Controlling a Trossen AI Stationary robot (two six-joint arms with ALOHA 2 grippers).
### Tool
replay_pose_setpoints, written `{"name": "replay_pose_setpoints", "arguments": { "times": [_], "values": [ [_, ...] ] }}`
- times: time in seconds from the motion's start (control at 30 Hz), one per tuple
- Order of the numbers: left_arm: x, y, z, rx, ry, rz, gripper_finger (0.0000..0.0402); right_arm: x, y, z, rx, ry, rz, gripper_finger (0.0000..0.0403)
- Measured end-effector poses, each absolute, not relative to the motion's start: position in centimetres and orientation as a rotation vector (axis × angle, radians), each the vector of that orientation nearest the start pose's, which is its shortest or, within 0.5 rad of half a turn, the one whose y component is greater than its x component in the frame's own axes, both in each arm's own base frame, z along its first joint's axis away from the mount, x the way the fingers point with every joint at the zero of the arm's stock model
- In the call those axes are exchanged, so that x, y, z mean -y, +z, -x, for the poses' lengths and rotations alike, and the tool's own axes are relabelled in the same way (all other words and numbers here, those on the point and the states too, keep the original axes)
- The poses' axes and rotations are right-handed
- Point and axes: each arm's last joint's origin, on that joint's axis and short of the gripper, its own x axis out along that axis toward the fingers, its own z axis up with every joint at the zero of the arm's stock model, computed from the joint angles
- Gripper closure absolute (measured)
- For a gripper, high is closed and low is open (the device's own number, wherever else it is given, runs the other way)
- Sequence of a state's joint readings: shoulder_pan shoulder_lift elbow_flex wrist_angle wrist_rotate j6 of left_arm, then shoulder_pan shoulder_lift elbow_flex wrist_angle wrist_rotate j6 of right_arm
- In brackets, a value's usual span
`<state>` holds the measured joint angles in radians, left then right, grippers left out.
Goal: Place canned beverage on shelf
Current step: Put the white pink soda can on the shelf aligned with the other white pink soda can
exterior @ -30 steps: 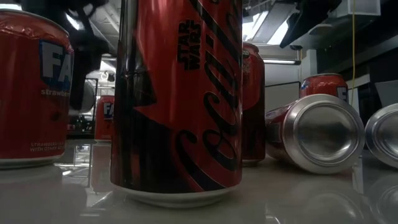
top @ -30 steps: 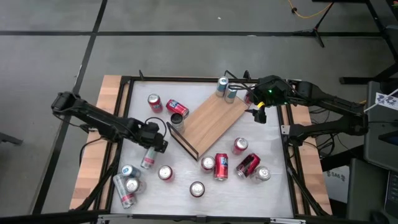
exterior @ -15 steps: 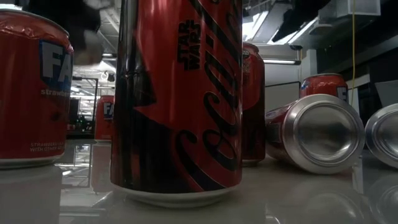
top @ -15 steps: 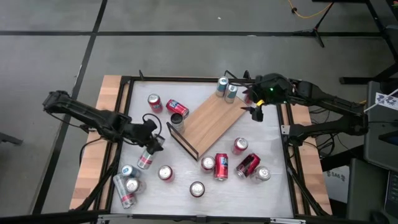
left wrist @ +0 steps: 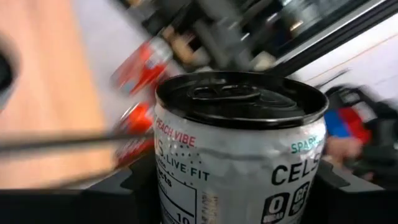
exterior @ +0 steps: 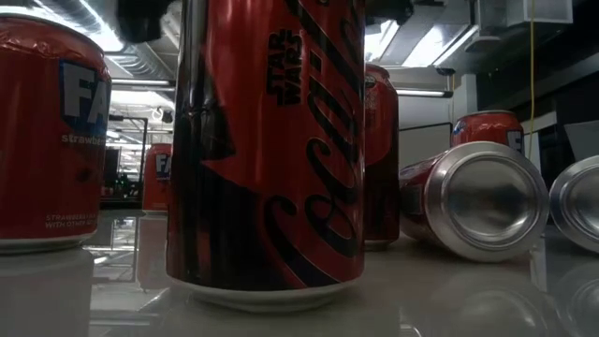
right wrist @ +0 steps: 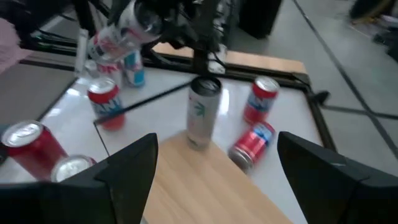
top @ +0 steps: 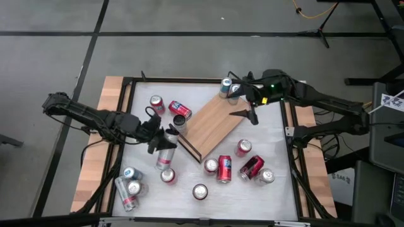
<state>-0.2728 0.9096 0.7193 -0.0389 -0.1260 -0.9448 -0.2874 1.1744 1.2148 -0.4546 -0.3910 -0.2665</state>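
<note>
Left gripper (top: 156,140) has lifted a white can (top: 166,153) off the table and swung it toward the shelf (top: 213,123); fingers clamped on it, so placement is next. Shelf: light wood board, mid-table, slanted, one slim can (right wrist: 203,112) at its near end. Right gripper (top: 251,108) open, now over its far end.

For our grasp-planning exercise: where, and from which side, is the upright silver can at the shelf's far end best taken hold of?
Grip the silver can around the middle of its round wall, coming in level across the shelf. It stands upright with that side free, and the open right claw faces it. Probably avoid the side where the red can lies.
</note>
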Motion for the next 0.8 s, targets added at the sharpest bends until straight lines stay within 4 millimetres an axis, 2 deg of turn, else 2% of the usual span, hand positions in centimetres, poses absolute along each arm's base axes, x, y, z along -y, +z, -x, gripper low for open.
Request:
{"name": "replay_pose_setpoints", "arguments": {
  "times": [0.23, 0.4, 0.6, 0.8],
  "values": [
    [4.4, 32.6, -20.2, -0.022, -0.104, 0.770, 0.0162, 6.5, 36.4, -25.9, -0.425, 0.153, 0.108, 0.0081],
    [3.0, 33.5, -20.9, 0.116, -0.070, 0.610, 0.0162, 6.8, 35.4, -26.8, -0.461, 0.149, 0.097, 0.0081],
    [-0.2, 33.6, -21.8, 0.189, 0.018, 0.531, 0.0162, 6.9, 35.2, -27.0, -0.471, 0.135, 0.098, 0.0081],
    [-4.5, 34.1, -23.0, 0.175, 0.005, 0.476, 0.0162, 7.0, 35.3, -26.9, -0.477, 0.090, 0.110, 0.0081]
  ]
}}
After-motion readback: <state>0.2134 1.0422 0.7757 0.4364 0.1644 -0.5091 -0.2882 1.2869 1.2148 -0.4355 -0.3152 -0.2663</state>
